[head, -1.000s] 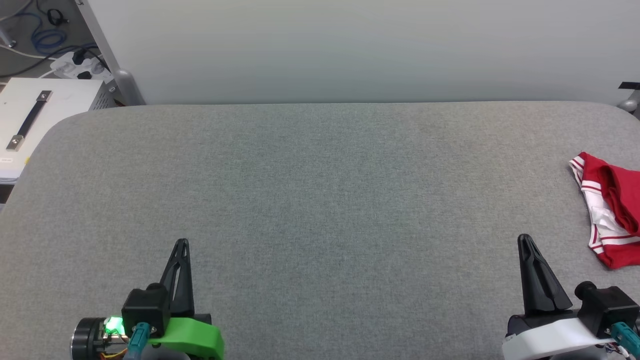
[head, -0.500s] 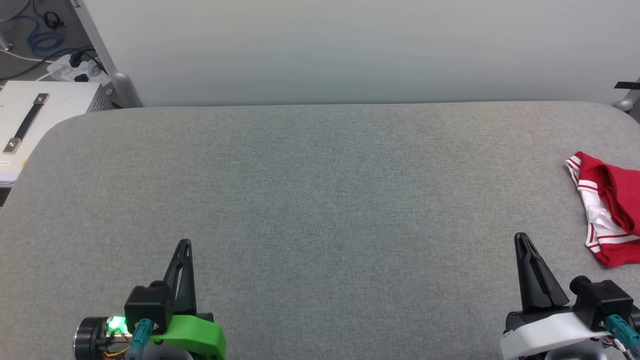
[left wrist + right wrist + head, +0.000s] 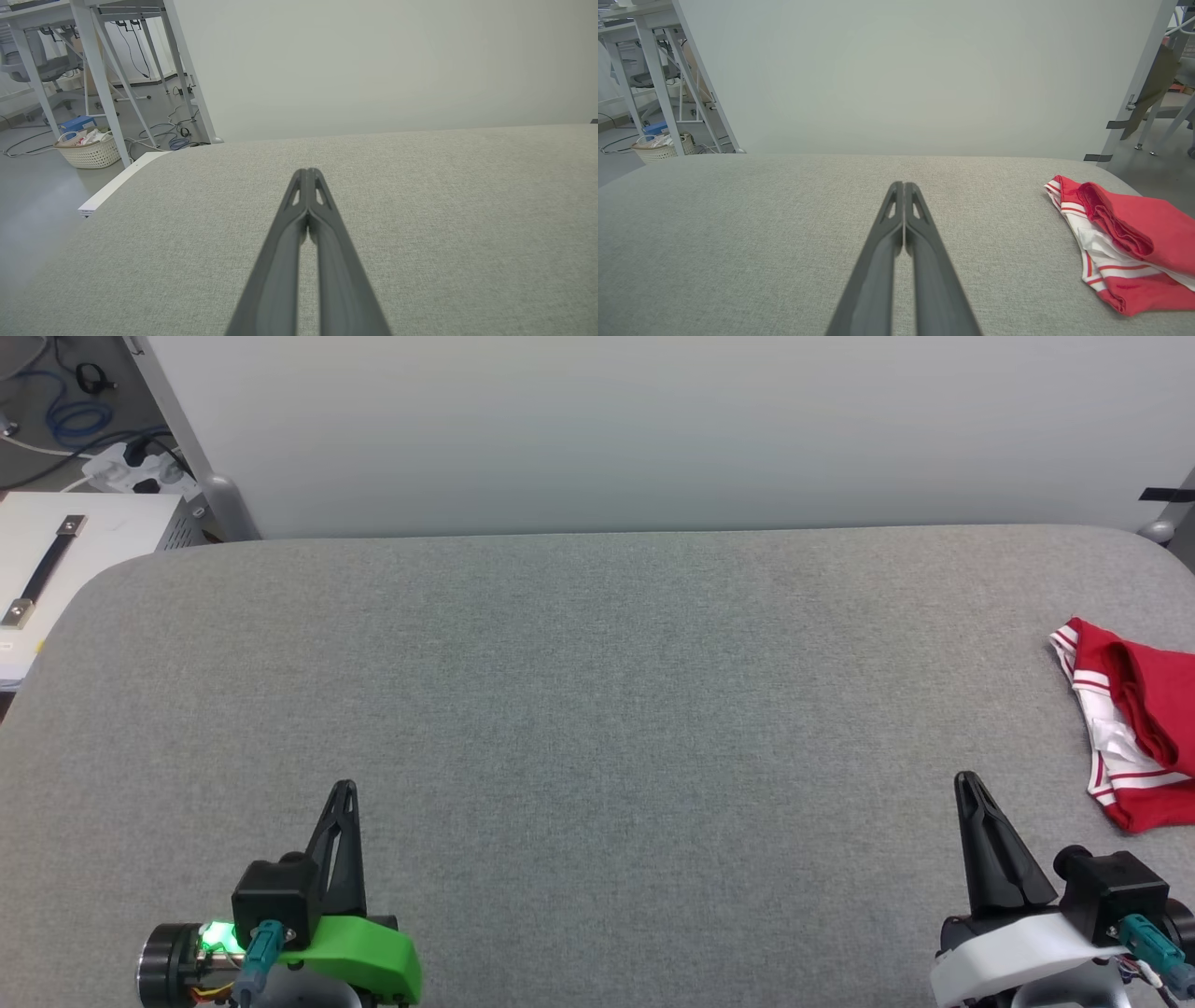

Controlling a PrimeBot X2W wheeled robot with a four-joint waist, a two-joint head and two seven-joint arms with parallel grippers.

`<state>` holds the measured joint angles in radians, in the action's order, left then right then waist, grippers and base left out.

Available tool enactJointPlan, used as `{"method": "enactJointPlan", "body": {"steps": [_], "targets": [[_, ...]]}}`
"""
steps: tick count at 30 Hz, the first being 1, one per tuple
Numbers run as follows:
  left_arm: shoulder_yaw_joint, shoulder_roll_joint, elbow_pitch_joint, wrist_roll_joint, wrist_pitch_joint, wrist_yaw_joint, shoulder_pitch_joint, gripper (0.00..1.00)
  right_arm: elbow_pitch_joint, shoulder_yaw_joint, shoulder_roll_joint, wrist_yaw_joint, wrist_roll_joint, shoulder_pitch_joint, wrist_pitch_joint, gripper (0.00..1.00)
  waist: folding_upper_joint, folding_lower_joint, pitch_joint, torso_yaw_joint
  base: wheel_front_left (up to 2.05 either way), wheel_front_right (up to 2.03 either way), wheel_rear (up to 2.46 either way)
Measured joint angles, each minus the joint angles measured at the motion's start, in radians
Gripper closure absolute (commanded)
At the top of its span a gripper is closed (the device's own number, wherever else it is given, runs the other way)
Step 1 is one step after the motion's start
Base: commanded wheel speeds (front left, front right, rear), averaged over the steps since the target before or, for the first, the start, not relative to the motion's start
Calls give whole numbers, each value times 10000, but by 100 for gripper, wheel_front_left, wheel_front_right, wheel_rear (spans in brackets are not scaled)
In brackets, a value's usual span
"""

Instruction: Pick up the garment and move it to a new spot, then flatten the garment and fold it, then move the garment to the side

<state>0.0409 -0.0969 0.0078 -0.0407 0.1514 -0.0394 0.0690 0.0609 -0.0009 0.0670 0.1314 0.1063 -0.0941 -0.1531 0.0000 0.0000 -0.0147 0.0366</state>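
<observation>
The garment (image 3: 1134, 723), red with white parts and red-white stripe trim, lies bunched at the far right edge of the grey table (image 3: 597, 709), partly cut off by the head view's border. The right wrist view has the garment (image 3: 1125, 238) at its right side, folded over itself. My right gripper (image 3: 965, 782) sits shut near the front right, left of and nearer than the garment, holding nothing; its fingertips (image 3: 903, 185) meet. Shut and empty as well, my left gripper (image 3: 344, 790) rests over the front left, fingertips (image 3: 308, 171) pressed together.
A pale wall panel (image 3: 653, 429) rises behind the table. Off the table's left corner are a white box with a black handle (image 3: 56, 560), floor cables, table legs (image 3: 103, 84) and a wicker basket (image 3: 91, 151). A metal post (image 3: 1134, 93) stands beyond the right corner.
The head view has shifted slightly, so the table and garment sit a little further left. Both grippers stay shut in place.
</observation>
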Motion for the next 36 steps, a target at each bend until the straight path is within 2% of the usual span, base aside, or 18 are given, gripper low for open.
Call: {"method": "enactJointPlan", "body": {"steps": [36], "targets": [[-171,198,-13,155,-731,176,-270,100,-276,0,-52,0,-435,363,713,100,0,0,71,-178,0,0,0]]}}
